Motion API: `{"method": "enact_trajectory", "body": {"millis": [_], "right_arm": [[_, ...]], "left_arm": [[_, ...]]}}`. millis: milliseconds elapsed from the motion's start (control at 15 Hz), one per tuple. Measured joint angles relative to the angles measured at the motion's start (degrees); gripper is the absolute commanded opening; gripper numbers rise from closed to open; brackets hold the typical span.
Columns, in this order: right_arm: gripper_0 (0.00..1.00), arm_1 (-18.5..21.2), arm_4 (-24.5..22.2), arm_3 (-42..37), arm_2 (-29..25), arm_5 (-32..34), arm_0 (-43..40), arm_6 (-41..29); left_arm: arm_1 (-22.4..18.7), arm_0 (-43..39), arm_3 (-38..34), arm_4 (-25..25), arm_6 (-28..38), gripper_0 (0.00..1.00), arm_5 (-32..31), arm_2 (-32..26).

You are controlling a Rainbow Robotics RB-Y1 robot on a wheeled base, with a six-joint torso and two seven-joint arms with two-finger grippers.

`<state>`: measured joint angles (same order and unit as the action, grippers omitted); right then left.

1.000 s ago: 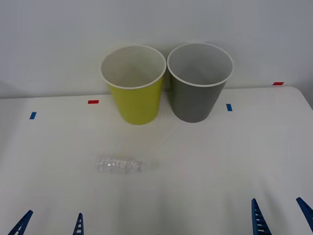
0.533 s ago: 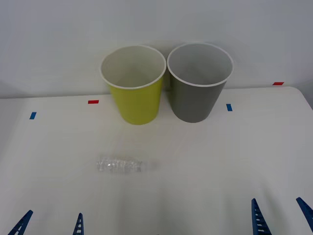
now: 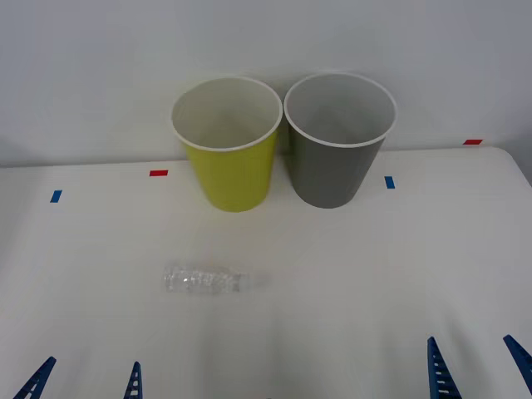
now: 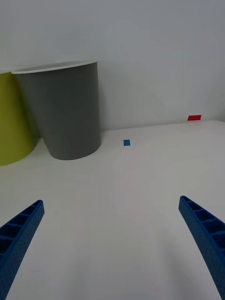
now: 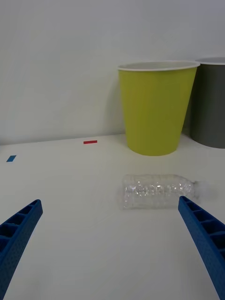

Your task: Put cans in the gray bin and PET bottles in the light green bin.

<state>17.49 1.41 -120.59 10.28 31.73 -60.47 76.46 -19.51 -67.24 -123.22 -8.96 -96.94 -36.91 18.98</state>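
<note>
PET bottle [image 3: 205, 281] lying on its side on the white worktop [image 3: 349, 274], left of centre, cap end pointing right, well apart from both bins. Light green bin [image 3: 227, 143] upright at the far edge, gray bin [image 3: 339, 138] just beside it on the right. Left hand [image 3: 85, 381] at the near left edge, fingers apart, nothing held. Right hand [image 3: 478, 366] at the near right edge, fingers apart, nothing held

White table [image 3: 374, 274] with light green bin [image 3: 230, 170], gray bin [image 3: 335, 166], toppled PET bottle [image 3: 205, 281], tape marks [image 3: 158, 173].
</note>
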Motion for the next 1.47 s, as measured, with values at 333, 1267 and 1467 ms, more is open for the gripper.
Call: {"method": "enact_trajectory", "body": {"millis": [333,1267,1467], "right_arm": [[1.00,0.0,0.0,0.0,0.0,0.0,0.0,0.0],[1.00,0.0,0.0,0.0,0.0,0.0,0.0,0.0],[1.00,0.0,0.0,0.0,0.0,0.0,0.0,0.0]], "left_arm": [[0.0,0.0,0.0,0.0,0.0,1.00,0.0,0.0],[0.0,0.0,0.0,0.0,0.0,1.00,0.0,0.0],[0.0,0.0,0.0,0.0,0.0,1.00,0.0,0.0]]}}
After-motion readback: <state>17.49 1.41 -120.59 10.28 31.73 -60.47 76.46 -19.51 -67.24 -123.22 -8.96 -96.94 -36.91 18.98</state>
